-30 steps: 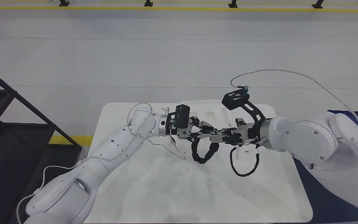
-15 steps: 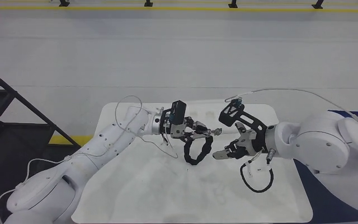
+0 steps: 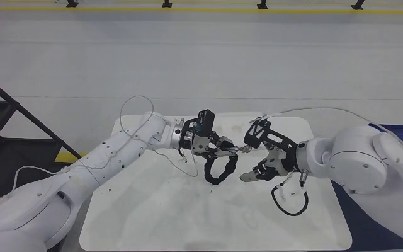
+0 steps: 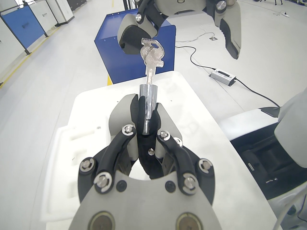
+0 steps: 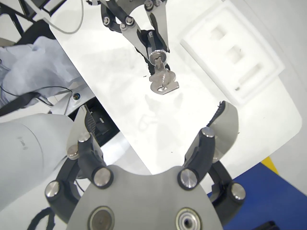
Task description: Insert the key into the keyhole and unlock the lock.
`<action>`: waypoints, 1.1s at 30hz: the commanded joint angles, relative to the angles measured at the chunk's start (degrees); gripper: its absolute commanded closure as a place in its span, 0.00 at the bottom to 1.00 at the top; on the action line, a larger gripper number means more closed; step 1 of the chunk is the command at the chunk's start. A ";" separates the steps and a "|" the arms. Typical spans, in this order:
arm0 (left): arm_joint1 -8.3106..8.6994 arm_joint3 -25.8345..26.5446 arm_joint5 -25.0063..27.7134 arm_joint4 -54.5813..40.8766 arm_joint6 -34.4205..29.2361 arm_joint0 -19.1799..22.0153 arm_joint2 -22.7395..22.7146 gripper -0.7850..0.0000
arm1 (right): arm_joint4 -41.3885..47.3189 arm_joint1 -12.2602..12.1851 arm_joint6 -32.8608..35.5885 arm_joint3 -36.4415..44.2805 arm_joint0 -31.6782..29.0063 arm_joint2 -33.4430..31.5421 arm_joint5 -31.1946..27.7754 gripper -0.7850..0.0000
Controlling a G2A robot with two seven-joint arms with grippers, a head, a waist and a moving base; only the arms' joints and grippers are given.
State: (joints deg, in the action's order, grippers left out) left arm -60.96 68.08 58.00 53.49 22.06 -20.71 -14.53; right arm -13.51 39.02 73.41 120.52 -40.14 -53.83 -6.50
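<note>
My left gripper point(image 4: 145, 111) is shut on the lock's chrome cylinder point(image 4: 148, 99), held above the white table point(image 3: 189, 214). The lock's black cable loop point(image 3: 218, 171) hangs below it. The silver key point(image 4: 152, 57) sticks out of the keyhole, its blade inside the cylinder, with a second key on the same ring. My right gripper point(image 5: 154, 118) stands open a short way in front of the key point(image 5: 164, 80), facing the left gripper point(image 5: 153, 48). From the left wrist, one finger pad point(image 4: 130, 37) of the right gripper point(image 4: 180, 41) appears just behind the key head; contact cannot be told.
A white foam tray point(image 5: 232, 65) with moulded pockets lies on the table beside the grippers. A thin black cable loop point(image 3: 289, 198) hangs under the right arm. A blue cabinet point(image 4: 134, 56) stands past the table's edge, and a black frame point(image 3: 25, 126) stands off its other side.
The right gripper was up against the key a second ago; it has drawn back from it and now stands open. The key stays in the lock, and the left gripper's hold is unchanged.
</note>
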 commanded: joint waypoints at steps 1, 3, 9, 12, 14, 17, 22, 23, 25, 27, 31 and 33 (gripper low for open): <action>0.14 0.14 0.00 -1.83 -1.31 0.49 0.97 1.00 | -2.66 0.08 -0.50 -0.45 0.50 0.40 -5.53 0.00; 0.28 0.16 0.00 -3.46 -2.47 0.99 1.88 1.00 | -6.21 0.12 -0.90 -1.24 0.88 0.84 -10.53 0.00; 0.35 -0.17 0.00 -7.36 -4.79 2.11 4.22 1.00 | -12.64 0.30 -7.15 -2.99 0.15 1.39 -21.69 0.00; 0.06 -0.84 0.00 -8.90 -6.13 2.15 4.79 1.00 | -15.12 0.31 -9.77 -3.51 -0.79 1.43 -24.15 0.03; -0.24 -1.41 0.00 -9.95 -7.46 1.94 4.79 1.00 | -16.45 0.31 -11.37 -3.38 -1.40 1.38 -25.30 0.23; -0.73 -1.56 0.00 -11.60 -9.09 1.67 4.79 1.00 | -18.44 0.25 -12.80 -2.62 -2.40 1.22 -26.12 0.64; -1.35 -1.57 0.00 -13.61 -11.04 1.50 4.79 1.00 | -21.54 0.13 -13.98 -0.49 -3.79 0.72 -25.96 0.81; -1.44 -1.59 0.00 -13.91 -11.32 1.50 4.79 1.00 | -22.10 0.11 -14.02 -0.09 -4.04 0.61 -25.84 0.82; -1.59 -1.52 0.00 -14.36 -11.75 1.52 4.79 1.00 | -22.98 0.06 -14.05 0.66 -4.47 0.38 -25.51 0.82; -1.71 -1.43 0.00 -14.84 -12.06 1.50 4.79 1.00 | -24.13 0.03 -13.84 1.29 -4.81 0.15 -24.92 0.82; -1.77 -1.19 0.00 -15.36 -12.25 1.66 4.79 1.00 | -25.93 0.04 -13.62 2.42 -5.40 -0.22 -23.64 0.91; -1.70 -1.04 0.00 -15.46 -12.14 1.72 4.79 1.00 | -26.56 0.05 -13.56 2.84 -5.69 -0.41 -23.12 0.93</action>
State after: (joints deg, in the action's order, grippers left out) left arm -62.70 66.97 58.00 38.07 9.85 -19.01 -9.74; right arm -39.86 39.06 59.81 123.23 -45.73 -54.17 -29.80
